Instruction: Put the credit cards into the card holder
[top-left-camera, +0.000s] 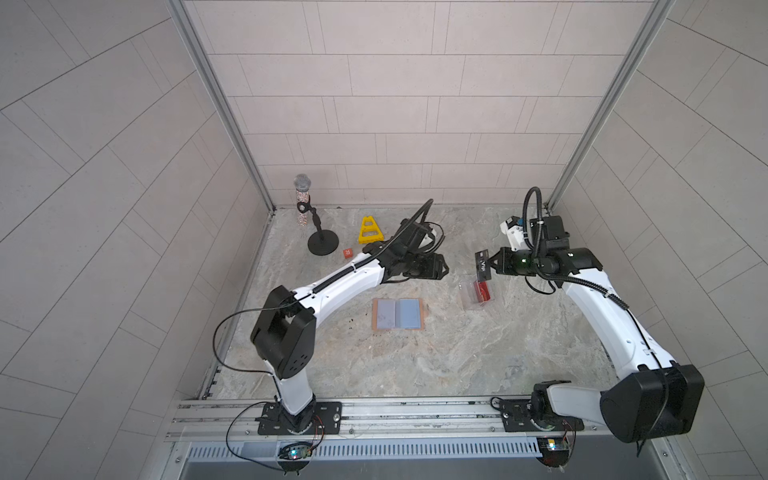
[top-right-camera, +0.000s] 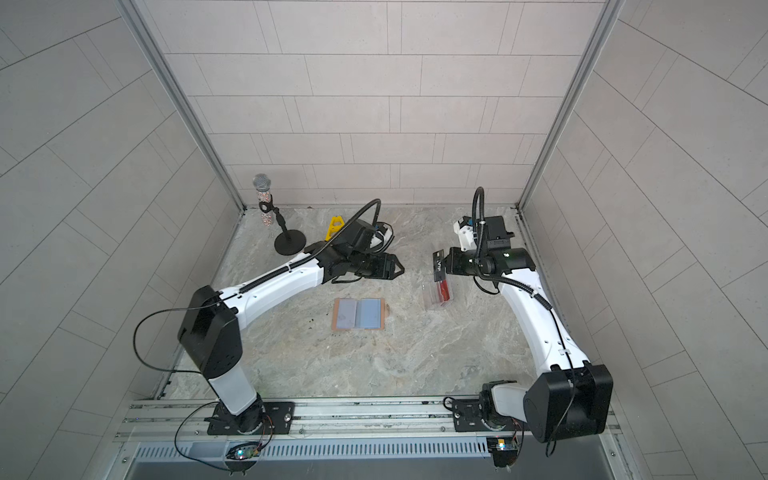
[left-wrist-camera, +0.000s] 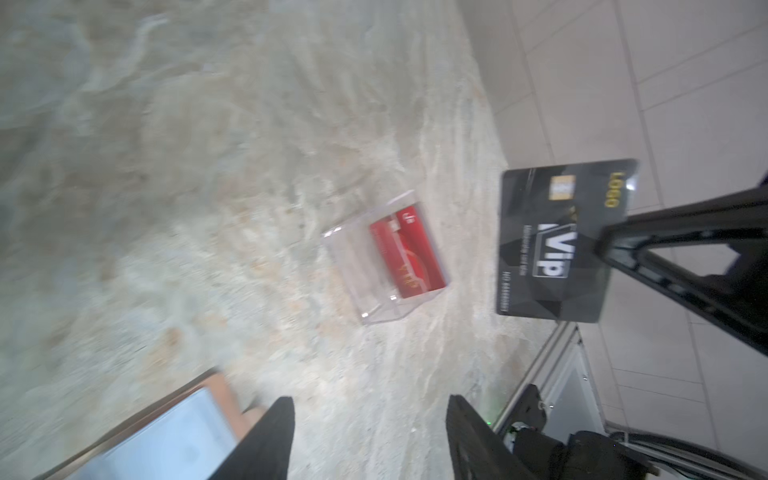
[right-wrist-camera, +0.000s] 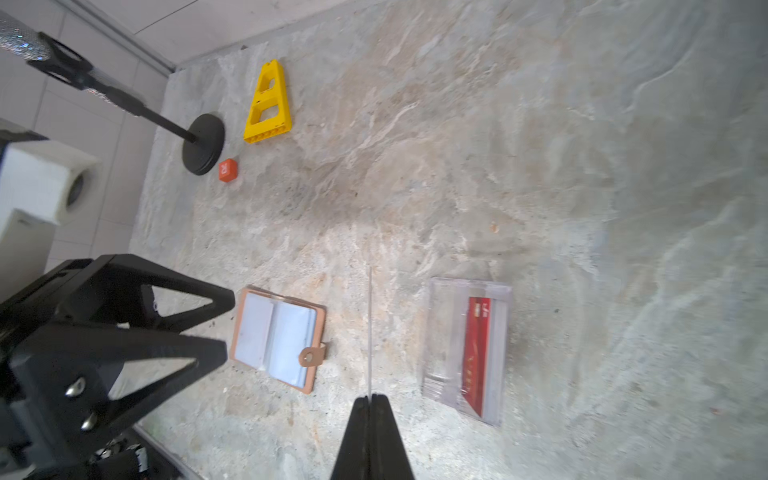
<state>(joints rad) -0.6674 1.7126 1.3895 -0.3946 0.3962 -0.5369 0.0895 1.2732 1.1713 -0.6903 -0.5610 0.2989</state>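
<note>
Pale tiled walls enclose a marbled tabletop (top-left-camera: 415, 365). In both top views the left arm (top-left-camera: 345, 278) reaches in, elbow raised, its wrist turned toward the right arm (top-left-camera: 590, 299), which bends leftward and holds a black card (top-left-camera: 482, 266) on edge above a clear box (top-left-camera: 468, 300). The card holder (top-left-camera: 398, 314) lies open and flat between the arms; what its blue-grey sleeves contain cannot be made out. In the blurred left wrist view the left jaws stand spread over bare tabletop. The black card reads "VIP" in white and "LOGO" in gold; its smaller print is illegible, and the right jaws grip the middle of one edge. A red card (left-wrist-camera: 407, 253) stands in the box, its gold lettering smeared; the holder is cut off at the frame's edge. In the right wrist view the right jaws press together on the black card, seen edge-on as a thin line. An orange tag (right-wrist-camera: 228, 169) bears white marks too small to read.
</note>
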